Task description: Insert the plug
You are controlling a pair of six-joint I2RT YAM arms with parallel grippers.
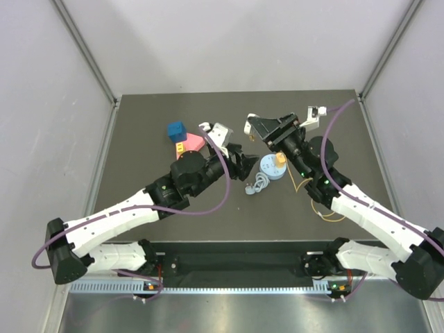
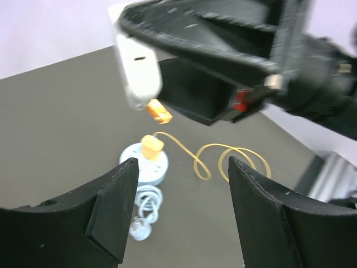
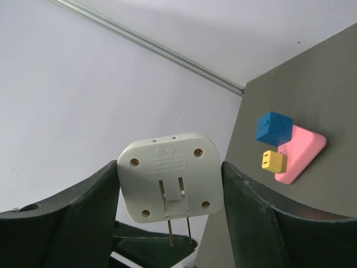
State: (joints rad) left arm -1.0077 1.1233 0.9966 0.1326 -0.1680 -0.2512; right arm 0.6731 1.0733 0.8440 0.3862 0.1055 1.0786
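Step in hand: taking the plug over from the right end effector, as I judge it. The left end effector [image 2: 183,167] hovers close by, facing it, with its fingers spread wide and nothing between them.
Doing it well: bring one finger to either side of the white body and close on the body.
Mind the other arm: the right end effector [image 3: 170,167] is clamped on the white plug [image 3: 170,192], held up off the worktop [image 2: 67,123] with its two metal prongs pointing down. That is the plug to take, so I'd approach it up in the air where it is held.
Where the plug is: held up in the air by the right end effector; the light-blue disc is down on the worktop, with a coiled grey cord [image 2: 146,209] just beside the disc.
How the plug looks: white, with rounded corners, two metal prongs and no wire.
Handling guess: it looks light and easily tipped, and the right end effector must let go of it.
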